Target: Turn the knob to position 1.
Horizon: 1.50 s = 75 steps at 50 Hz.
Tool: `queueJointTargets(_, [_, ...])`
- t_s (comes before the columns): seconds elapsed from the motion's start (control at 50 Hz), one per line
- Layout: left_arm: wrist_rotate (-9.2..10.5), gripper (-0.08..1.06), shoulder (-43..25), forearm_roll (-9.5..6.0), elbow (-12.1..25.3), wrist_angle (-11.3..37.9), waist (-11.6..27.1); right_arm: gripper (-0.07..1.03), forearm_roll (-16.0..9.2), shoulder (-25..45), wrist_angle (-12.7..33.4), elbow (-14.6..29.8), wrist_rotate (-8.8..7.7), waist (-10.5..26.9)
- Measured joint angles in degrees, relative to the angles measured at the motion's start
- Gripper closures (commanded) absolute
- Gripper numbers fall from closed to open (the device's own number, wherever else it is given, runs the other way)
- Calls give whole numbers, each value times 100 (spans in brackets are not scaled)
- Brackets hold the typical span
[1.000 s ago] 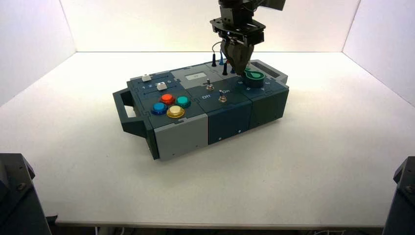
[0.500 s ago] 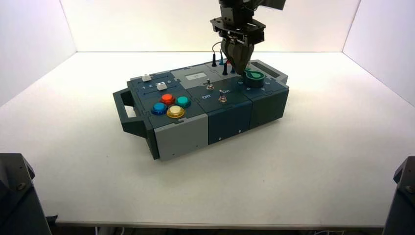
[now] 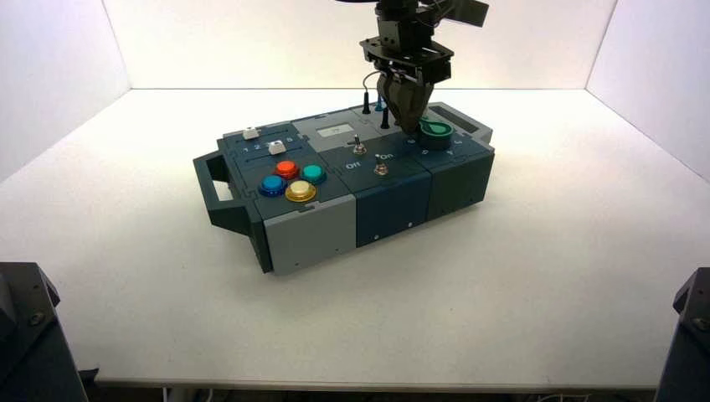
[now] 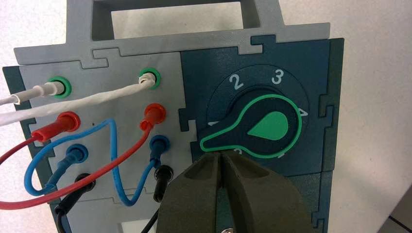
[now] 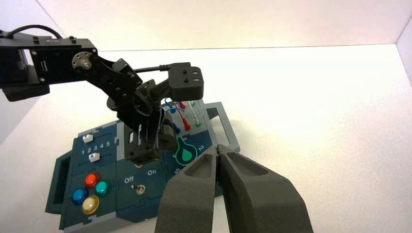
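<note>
1. Our left hand is over the far right part of the box, its fingers together and nothing held between them. Their tips are right beside the knob's narrow end; whether they touch it, we cannot tell.
2. Our right hand waits apart from the box, fingers closed and empty.
3. Nearest in the high view is the pale table, with the box lying at a slant across it.
4. On the box's near left part we see four round buttons: yellow, blue, teal-green and red.
5. Two metal toggle switches stand mid-box.
6. Two white sliders sit beyond the buttons.
7. The green-rimmed teardrop knob is on the dark right-hand panel—its point lies between the partly covered 1 and the partly covered digit by our fingertips, with 2, 3 and 4 around its other side.
8. Farther back, white, red, blue and black wires plug into the grey panel—beyond them rises a pale wall.
</note>
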<state>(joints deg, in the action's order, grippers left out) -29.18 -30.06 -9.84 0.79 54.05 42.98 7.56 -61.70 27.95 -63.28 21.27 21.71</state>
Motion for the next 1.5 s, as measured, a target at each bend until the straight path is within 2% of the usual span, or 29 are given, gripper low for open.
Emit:
queueJointTargets(1.18, [0, 101, -132, 105, 237, 202, 0, 99, 0, 0, -9, 0, 0, 0])
queueJointTargets(1.32, [0, 101, -79, 97, 44, 211, -9, 99, -9, 0, -9, 0, 9, 0])
queueJointTargets(1.5, [35, 101, 308, 105, -510, 105, -105, 99, -18, 0, -9, 0, 0, 0])
